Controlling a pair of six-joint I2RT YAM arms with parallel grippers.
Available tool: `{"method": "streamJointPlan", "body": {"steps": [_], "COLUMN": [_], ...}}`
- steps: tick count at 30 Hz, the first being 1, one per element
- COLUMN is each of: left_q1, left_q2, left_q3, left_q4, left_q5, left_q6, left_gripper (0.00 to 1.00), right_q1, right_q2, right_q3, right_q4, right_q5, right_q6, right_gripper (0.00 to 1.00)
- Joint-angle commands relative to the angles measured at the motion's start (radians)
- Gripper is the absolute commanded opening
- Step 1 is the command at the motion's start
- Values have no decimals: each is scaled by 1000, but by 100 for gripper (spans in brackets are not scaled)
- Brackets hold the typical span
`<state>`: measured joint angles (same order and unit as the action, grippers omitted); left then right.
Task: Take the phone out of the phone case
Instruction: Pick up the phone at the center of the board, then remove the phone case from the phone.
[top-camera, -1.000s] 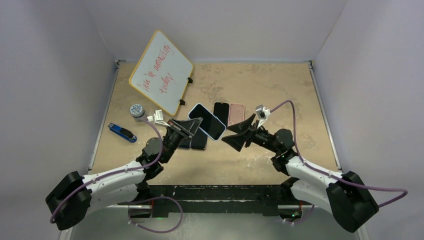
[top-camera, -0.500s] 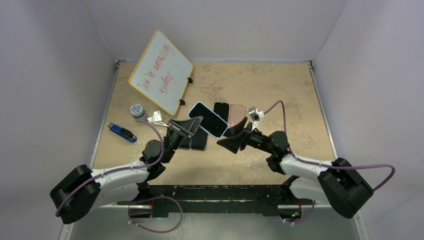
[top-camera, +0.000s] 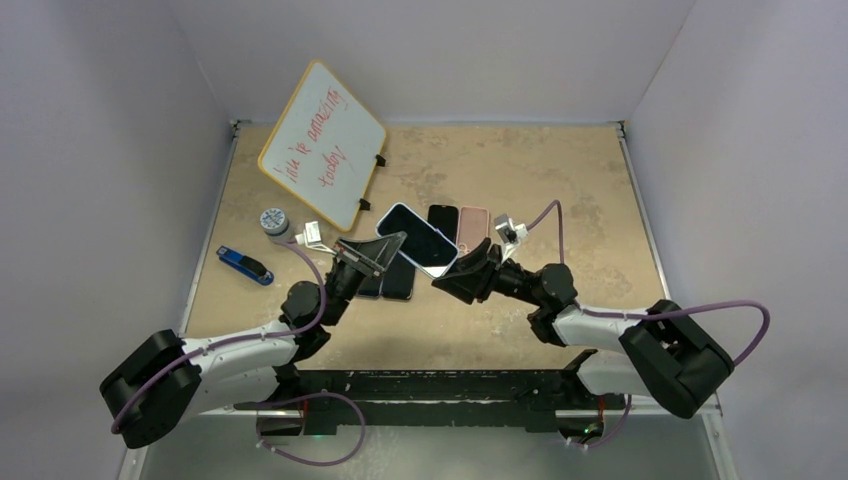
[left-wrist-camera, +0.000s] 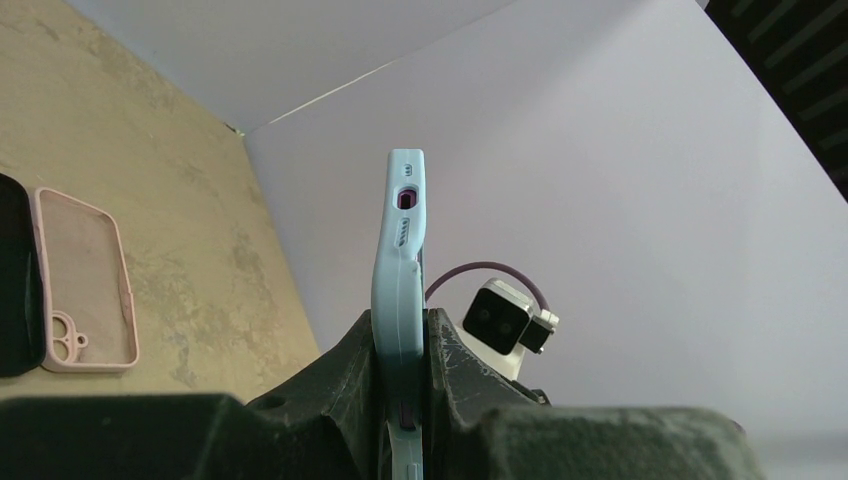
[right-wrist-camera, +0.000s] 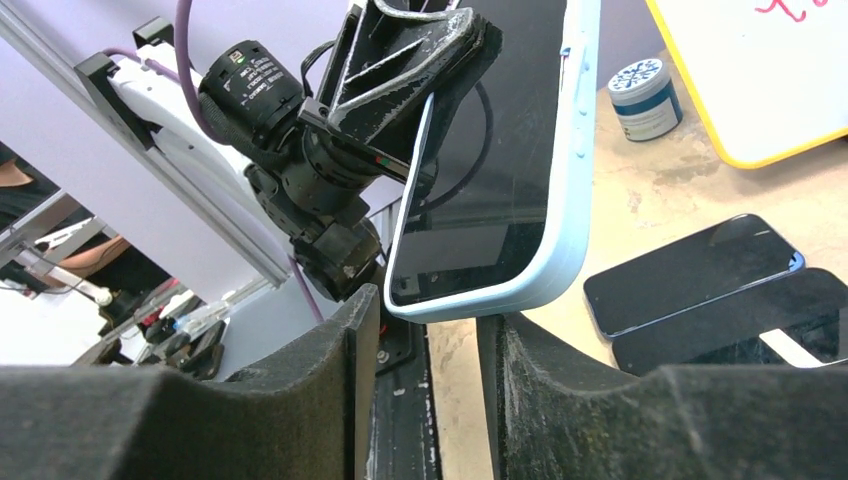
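The phone (top-camera: 418, 238), dark screen up, sits in a light blue phone case (left-wrist-camera: 400, 240) and is held tilted above the table. My left gripper (top-camera: 372, 252) is shut on the case's left end; in the left wrist view the fingers (left-wrist-camera: 455, 350) press both faces of the case. My right gripper (top-camera: 462, 275) is at the phone's lower right end. In the right wrist view the phone (right-wrist-camera: 500, 170) hangs just beyond my right gripper (right-wrist-camera: 425, 310). Its jaws stand apart with a narrow gap, and the case's rounded end lies at the tip of the right finger (right-wrist-camera: 520, 335).
A pink empty case (top-camera: 473, 228) and black phones (top-camera: 441, 220) lie on the table behind and under the held phone. A whiteboard (top-camera: 322, 143) leans at the back left. A small jar (top-camera: 273, 221) and a blue tool (top-camera: 244, 265) are at the left.
My right gripper has moved left up to the phone's end and its jaws have narrowed a lot. The left gripper keeps its hold and has hardly moved.
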<state>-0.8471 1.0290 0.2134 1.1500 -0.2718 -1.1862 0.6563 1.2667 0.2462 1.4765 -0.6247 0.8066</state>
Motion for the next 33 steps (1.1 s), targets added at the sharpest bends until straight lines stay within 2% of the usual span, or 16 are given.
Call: {"method": "streamJointPlan", "body": {"steps": [1, 3, 7, 8, 15, 18, 20, 23, 27, 33], "left_q1": [3, 5, 14, 17, 72, 87, 99, 108, 110, 109], "left_q2": [-13, -14, -48, -64, -105, -103, -116, -134, -118, -68], "left_q3": [24, 28, 62, 76, 177, 188, 176, 154, 141, 111], "left_q4": [94, 83, -41, -83, -322, -329, -319, -279, -208, -85], "left_q5": [50, 68, 123, 140, 304, 349, 348, 337, 349, 371], "left_q6": [-51, -62, -67, -62, -15, 7, 21, 50, 58, 20], "left_gripper": [0, 0, 0, 0, 0, 0, 0, 0, 0, 0], "right_q1": [8, 8, 8, 9, 8, 8, 8, 8, 8, 9], "right_q2": [-5, -9, -33, -49, -154, -191, -204, -204, -188, -132], "right_q3": [25, 22, 18, 22, 41, 53, 60, 48, 25, 12], "right_q4": [96, 97, 60, 36, -148, -236, -283, -263, -135, 79], "right_q5": [-5, -8, -12, -14, -28, -12, -21, -43, -61, -59], "right_q6": [-39, -59, -143, -169, -388, -429, -429, -389, -286, -158], "right_gripper": [40, 35, 9, 7, 2, 0, 5, 15, 33, 47]}}
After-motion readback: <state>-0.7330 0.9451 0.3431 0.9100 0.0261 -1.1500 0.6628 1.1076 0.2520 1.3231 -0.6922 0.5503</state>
